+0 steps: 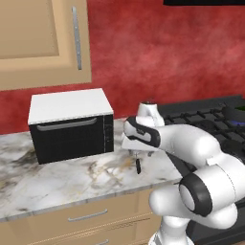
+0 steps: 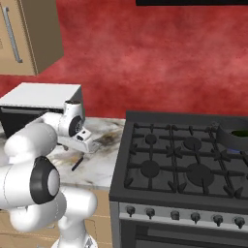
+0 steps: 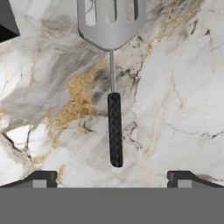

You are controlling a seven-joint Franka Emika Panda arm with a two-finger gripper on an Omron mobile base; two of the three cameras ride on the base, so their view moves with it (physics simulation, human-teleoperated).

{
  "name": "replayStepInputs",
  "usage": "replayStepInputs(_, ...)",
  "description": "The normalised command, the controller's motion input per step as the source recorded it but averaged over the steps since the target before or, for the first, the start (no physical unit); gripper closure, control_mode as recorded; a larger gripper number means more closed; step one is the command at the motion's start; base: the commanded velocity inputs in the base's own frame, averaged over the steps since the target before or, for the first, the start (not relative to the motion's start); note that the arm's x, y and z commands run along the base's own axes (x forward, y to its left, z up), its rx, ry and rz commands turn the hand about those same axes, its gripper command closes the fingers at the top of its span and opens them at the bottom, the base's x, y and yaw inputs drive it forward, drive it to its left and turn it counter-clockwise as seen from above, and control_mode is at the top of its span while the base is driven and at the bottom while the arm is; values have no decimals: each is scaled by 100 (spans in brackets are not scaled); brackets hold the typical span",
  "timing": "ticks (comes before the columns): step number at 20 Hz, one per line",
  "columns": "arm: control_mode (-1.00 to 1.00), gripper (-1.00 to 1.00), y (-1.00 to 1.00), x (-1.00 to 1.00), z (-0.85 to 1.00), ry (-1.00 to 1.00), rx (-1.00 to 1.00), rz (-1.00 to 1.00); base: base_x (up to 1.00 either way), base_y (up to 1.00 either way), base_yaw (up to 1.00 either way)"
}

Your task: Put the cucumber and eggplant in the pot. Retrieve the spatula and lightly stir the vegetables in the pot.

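Note:
The spatula (image 3: 114, 127) lies flat on the marble counter, its slotted silver blade toward the top of the hand view and its dark handle (image 1: 138, 166) pointing toward the counter's front edge. My gripper (image 3: 111, 179) hangs open just above the handle, one fingertip (image 3: 41, 178) on each side, holding nothing. From the right base the gripper (image 2: 80, 151) points down over the handle (image 2: 76, 164). The dark pot (image 2: 231, 138) sits on the stove's far right burner. A green strip of cucumber (image 2: 239, 132) shows inside it. The eggplant is hidden.
A black and white toaster oven (image 1: 71, 124) stands on the counter left of the arm. The black gas stove (image 2: 184, 164) begins just right of the spatula. A wall cabinet (image 1: 43, 40) hangs above the oven.

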Motion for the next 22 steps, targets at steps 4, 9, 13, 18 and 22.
replayStepInputs(4, -100, -100, -3, 3, 0, 10, -13, -3, 0, 0, 0)
replayStepInputs(9, -100, -100, -13, 0, -17, 3, 0, 0, 0, 0, 0)
replayStepInputs(13, -100, -100, -1, 0, -28, 9, 0, 0, 0, 0, 0)
replayStepInputs(18, -100, -100, 0, 0, -23, 8, 0, 0, 0, 0, 0)
replayStepInputs(22, -100, -100, 12, 0, -20, 6, -2, 0, 0, 0, 0)
